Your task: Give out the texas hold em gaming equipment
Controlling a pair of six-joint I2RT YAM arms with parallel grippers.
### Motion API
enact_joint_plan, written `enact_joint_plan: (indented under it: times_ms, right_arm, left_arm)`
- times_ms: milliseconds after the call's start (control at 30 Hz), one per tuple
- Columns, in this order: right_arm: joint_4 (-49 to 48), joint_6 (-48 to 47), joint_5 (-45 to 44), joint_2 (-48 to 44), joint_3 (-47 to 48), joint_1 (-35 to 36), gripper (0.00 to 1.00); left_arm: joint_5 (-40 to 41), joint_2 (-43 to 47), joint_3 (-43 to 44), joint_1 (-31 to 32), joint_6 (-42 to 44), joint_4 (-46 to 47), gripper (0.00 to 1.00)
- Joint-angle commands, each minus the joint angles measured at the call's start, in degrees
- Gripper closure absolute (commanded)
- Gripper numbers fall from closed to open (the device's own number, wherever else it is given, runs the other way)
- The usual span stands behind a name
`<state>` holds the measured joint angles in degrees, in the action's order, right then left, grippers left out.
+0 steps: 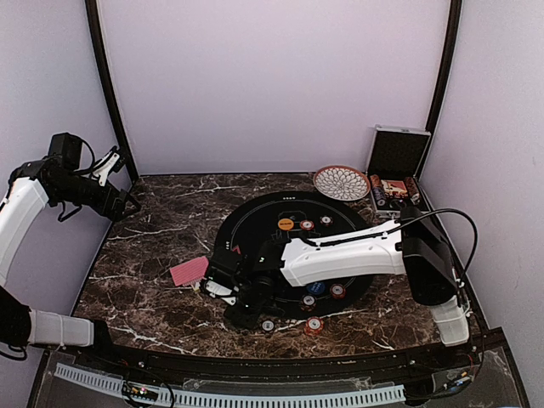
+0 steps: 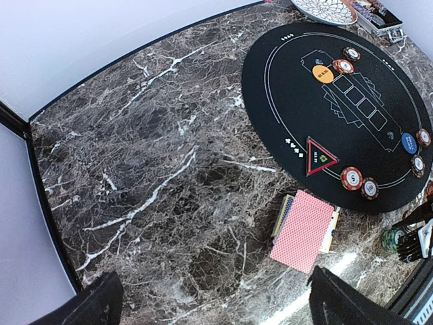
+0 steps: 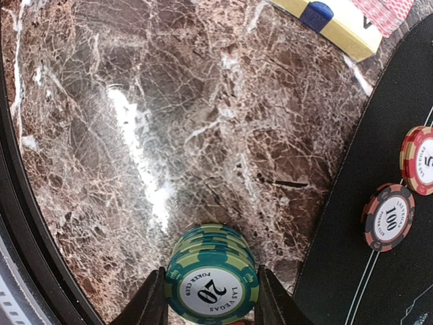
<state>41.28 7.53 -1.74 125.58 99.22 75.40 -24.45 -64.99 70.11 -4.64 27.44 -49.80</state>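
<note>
Tightly closed on a short stack of green chips (image 3: 212, 277) marked 20, the right gripper (image 3: 211, 292) holds the stack between its two fingers (image 3: 150, 305), low over the marble table (image 1: 153, 246) just off the near-left rim of the round black mat (image 1: 255, 223). Whether the stack rests on the stone or hangs above it cannot be told. Just right of the gripper, a red chip and a black one marked 100 lie on the mat's edge. Farther along the table's left side, beside the mat, sits the deck of pink-red-backed cards (image 1: 189, 270), lying on a yellow-edged box (image 3: 338, 22). On the mat, an orange button (image 1: 286, 224) lies at the far side with two chips (image 1: 307, 225) just to its right, while a blue button (image 1: 316, 288) sits near the right arm, also flanked by chips. Two more chips (image 1: 314, 325) lie at the mat's near rim. A patterned bowl (image 1: 341, 182) and an open silver case (image 1: 398, 153) stand at the far right corner. Raised high at the far left, well apart from everything, the left gripper (image 2: 216, 305) hangs with its fingers (image 2: 101, 301) spread wide and nothing between them.
</note>
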Motion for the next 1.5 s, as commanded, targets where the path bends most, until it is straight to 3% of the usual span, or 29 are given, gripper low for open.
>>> enact_joint_plan:
  times_ms: [0,400,933,1167,1467]
  right_arm:
    - [0.48,-0.21,-2.31,-1.98,2.45,0.45,0.73]
    - [2.71,-0.47,-4.56,-7.04,4.48,-3.37,0.76]
    - [0.9,2.63,-12.33,-9.57,-1.29,-21.52,0.79]
    - [-3.57,4.54,-13.81,-6.46,-2.69,-29.7,0.79]
    - [-4.64,4.63,-11.68,2.71,5.91,-31.68,0.79]
  left_arm:
    - [-0.26,1.23,-0.23,0.07,0.42,-0.32,0.01]
    - [0.01,1.1,-0.05,0.07,0.51,-0.41,0.01]
    - [0.3,1.19,-0.45,0.07,0.68,-0.38,0.01]
    - [-0.22,0.31,0.03,0.07,0.38,-0.33,0.01]
    - [-0.08,0.13,-0.01,0.07,0.16,-0.27,0.01]
